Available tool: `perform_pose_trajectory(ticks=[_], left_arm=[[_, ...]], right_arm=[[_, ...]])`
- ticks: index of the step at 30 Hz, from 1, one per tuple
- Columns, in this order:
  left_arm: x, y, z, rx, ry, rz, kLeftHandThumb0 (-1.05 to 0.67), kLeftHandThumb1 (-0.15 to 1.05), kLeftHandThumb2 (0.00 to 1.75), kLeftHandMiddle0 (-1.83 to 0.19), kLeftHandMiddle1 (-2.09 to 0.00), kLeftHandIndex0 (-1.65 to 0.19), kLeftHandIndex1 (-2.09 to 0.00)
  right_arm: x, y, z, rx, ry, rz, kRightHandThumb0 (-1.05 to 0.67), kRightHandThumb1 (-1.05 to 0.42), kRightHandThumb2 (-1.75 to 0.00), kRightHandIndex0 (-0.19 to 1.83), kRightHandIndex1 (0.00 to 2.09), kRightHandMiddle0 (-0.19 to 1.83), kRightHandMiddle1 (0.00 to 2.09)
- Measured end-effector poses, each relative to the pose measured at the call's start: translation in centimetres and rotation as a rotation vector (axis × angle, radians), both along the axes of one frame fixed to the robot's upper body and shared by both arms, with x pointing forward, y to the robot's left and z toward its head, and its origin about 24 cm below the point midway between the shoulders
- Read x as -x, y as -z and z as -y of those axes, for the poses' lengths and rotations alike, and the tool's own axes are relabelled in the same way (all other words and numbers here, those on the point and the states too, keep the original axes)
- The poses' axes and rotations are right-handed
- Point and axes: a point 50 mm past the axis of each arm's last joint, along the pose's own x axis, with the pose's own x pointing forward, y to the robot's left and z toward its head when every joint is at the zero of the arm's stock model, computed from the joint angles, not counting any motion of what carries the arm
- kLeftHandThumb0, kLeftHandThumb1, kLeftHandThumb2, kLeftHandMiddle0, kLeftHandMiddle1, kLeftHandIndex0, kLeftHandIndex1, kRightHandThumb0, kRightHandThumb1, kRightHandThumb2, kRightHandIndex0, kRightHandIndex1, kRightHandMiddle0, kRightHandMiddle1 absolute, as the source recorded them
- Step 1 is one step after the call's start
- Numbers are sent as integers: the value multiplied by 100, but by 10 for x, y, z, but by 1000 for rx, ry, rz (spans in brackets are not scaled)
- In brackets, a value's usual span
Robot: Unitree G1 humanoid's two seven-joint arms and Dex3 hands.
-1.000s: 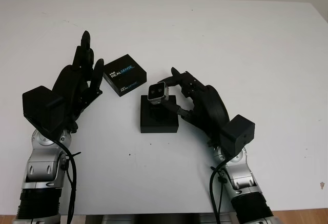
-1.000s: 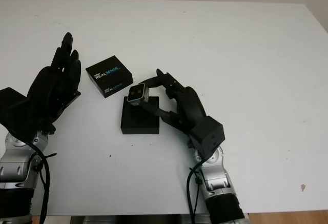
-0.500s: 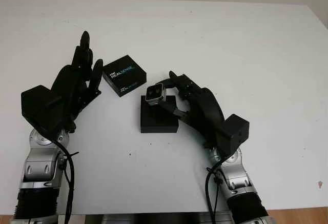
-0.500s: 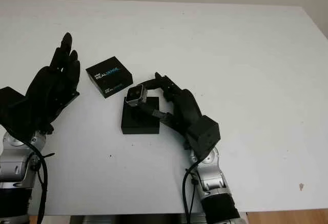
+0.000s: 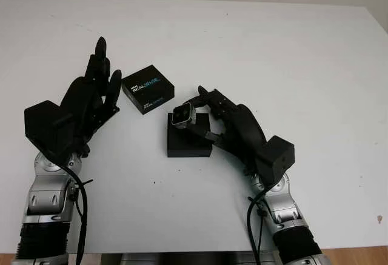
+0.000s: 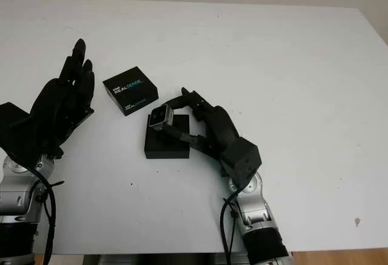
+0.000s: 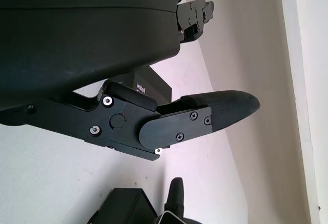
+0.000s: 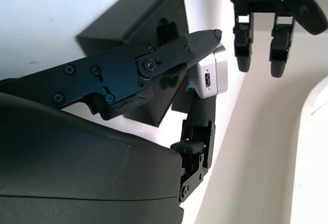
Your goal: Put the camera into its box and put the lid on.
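My right hand (image 5: 200, 116) is shut on a small silver camera (image 5: 183, 114), holding it just above the far edge of the open black box (image 5: 188, 140) at the table's middle. The camera (image 8: 211, 74) sits pinched between my black fingers (image 8: 169, 55) in the right wrist view, with the box (image 8: 138, 14) behind it. The black lid (image 5: 148, 88) printed REALSENSE lies flat on the table, up and to the left of the box. My left hand (image 5: 97, 89) is open, raised beside the lid's left side without touching it.
The white table (image 5: 291, 65) stretches wide to the right and far side. Its front edge (image 5: 182, 254) runs close below my forearms.
My right hand has drawn the camera slightly left and down, closer over the box. The left hand and the lid have stayed put.
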Motion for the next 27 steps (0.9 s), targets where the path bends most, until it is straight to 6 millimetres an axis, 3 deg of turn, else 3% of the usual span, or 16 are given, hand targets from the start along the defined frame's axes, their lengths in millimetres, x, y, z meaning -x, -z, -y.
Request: perform_pose_trajectory(ticks=[13, 27], left_arm=[[0, -1, -1, -3, -1, 0, -75, 105, 67, 19, 0, 19, 0], [0, 0, -1, -4, 0, -2, -76, 105, 67, 19, 0, 19, 0]], right_arm=[[3, -2, 9, 45, 6, -10, -54, -105, -13, 19, 6, 45, 171], [4, 0, 5, 24, -1, -13, -52, -105, -12, 17, 5, 42, 173]])
